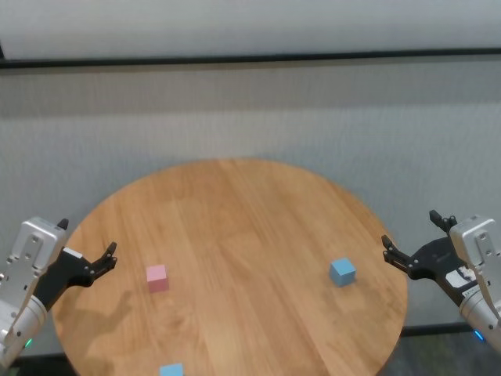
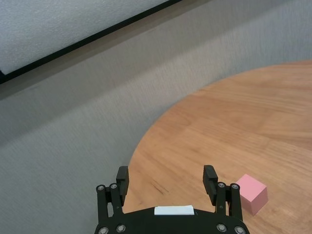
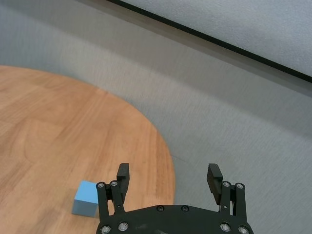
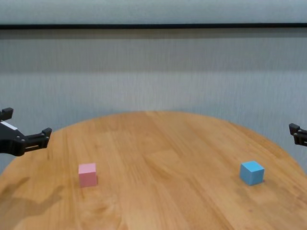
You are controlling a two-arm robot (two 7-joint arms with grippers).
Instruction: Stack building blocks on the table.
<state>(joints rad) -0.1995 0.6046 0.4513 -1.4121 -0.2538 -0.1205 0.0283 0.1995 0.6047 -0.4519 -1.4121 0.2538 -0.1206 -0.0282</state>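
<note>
The second blue block (image 1: 171, 370) lay nearest me at six o'clock; pink block (image 1: 157, 278) at eight, blue block (image 1: 342, 272) at four; my left gripper (image 1: 88, 246) and right gripper (image 1: 409, 235) gaped wide, empty; an off-centre grasp could push a cube off the table (image 1: 250, 227).

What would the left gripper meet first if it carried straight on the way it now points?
Probably nothing: the left gripper, jaws open, points past the table rim toward the grey wall. The pink block sits off to one side of its line.
</note>
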